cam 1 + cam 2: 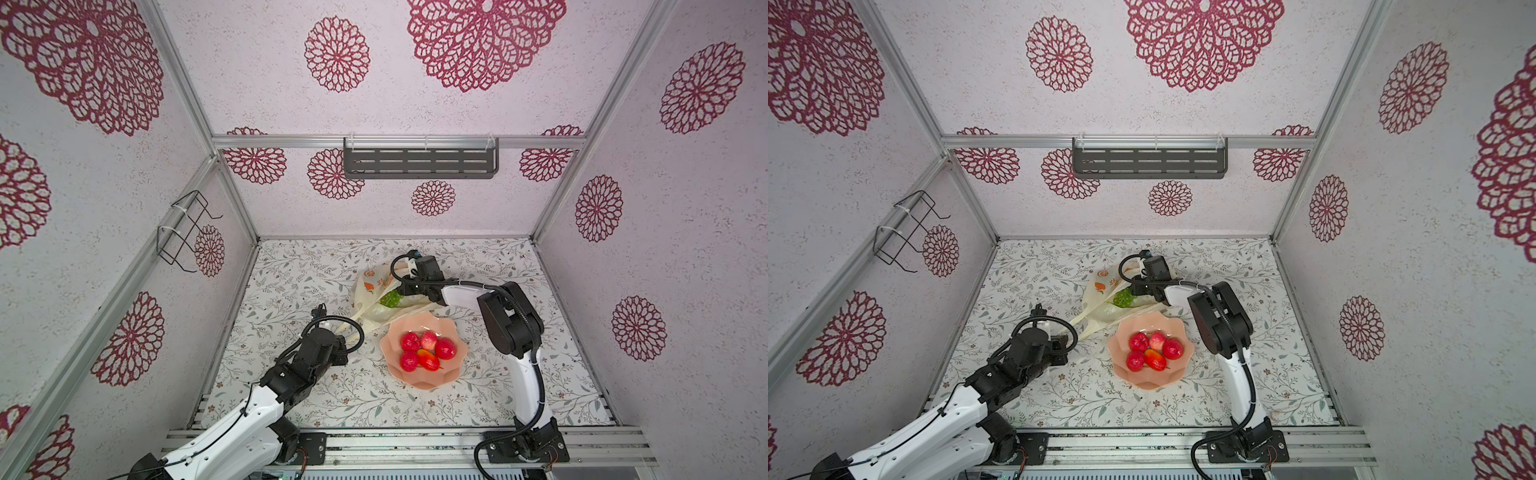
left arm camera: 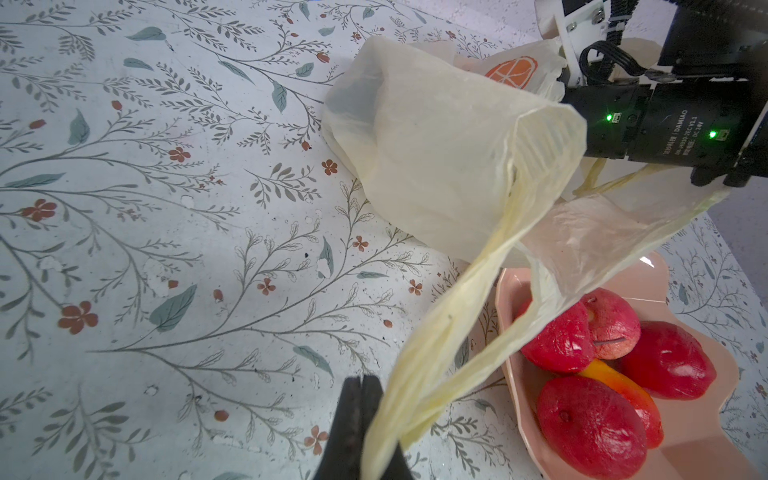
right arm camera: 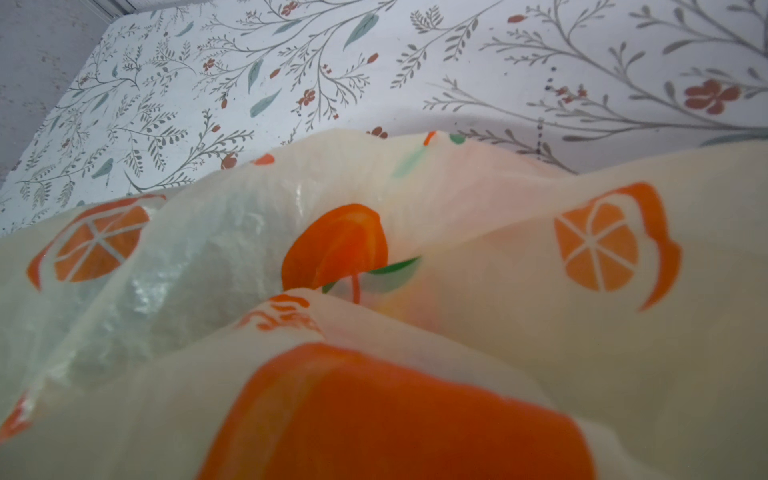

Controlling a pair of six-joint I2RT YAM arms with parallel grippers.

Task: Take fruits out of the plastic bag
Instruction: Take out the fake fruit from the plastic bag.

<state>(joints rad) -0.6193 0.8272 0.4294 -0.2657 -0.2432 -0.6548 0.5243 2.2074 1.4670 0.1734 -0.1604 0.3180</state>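
The cream-yellow plastic bag (image 1: 370, 291) (image 1: 1100, 291) (image 2: 436, 166) lies crumpled at the middle back of the table, mouth toward the bowl. A green grape bunch (image 1: 390, 298) (image 1: 1123, 298) shows at its mouth. My left gripper (image 1: 345, 338) (image 2: 362, 415) is shut on a stretched loop handle (image 2: 436, 345) of the bag. My right gripper (image 1: 404, 292) reaches into the bag mouth beside the grapes. Its jaws are hidden: the bag's film (image 3: 498, 270) with orange prints covers the right wrist view. Several red fruits (image 1: 428, 351) (image 2: 590, 419) lie in the bowl.
A peach-pink scalloped bowl (image 1: 385, 347) (image 1: 1113, 347) (image 2: 509, 299) sits just in front of the bag. The right arm's elbow (image 1: 511, 324) stands beside the bowl. A grey shelf (image 1: 419, 162) hangs on the back wall, a wire rack (image 1: 187, 232) on the left wall.
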